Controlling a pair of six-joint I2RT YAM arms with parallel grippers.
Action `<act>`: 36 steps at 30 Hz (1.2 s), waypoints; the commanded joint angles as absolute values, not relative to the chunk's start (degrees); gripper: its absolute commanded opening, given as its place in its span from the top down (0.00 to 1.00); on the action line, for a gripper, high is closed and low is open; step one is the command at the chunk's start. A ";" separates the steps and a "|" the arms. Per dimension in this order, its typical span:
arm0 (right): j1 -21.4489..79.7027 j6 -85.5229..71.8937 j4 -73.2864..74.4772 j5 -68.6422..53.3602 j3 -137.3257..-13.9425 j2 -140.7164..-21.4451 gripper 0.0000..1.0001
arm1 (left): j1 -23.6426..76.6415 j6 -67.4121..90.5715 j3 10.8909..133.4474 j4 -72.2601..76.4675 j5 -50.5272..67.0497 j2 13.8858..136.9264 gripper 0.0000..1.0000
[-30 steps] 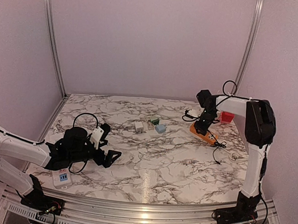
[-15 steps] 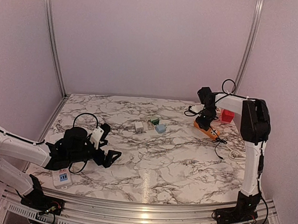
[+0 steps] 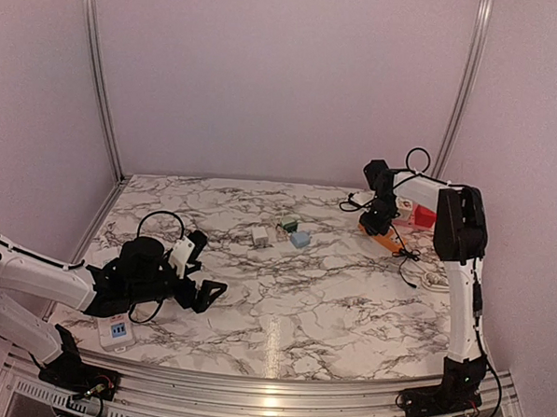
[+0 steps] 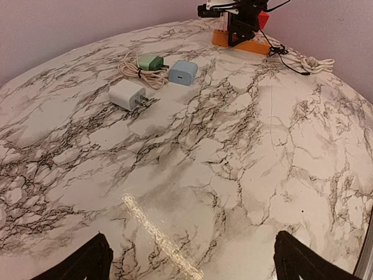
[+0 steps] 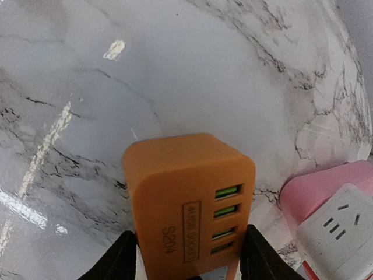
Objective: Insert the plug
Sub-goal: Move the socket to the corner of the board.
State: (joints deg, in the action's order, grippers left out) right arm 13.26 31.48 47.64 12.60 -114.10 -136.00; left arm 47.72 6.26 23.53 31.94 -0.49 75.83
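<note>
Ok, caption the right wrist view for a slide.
Right gripper flanking an orange power strip, marble table beyond.

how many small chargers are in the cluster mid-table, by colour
white charger: 1
green charger: 1
blue charger: 1
total: 3

The marble-patterned table (image 4: 233, 175) is glossy; the orange power strip (image 5: 175, 192) looks smooth matt plastic.
</note>
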 commanded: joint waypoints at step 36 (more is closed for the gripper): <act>10.72 9.87 40.39 23.62 -68.80 -94.22 0.23 | 47.46 6.93 24.35 33.45 2.45 76.75 0.01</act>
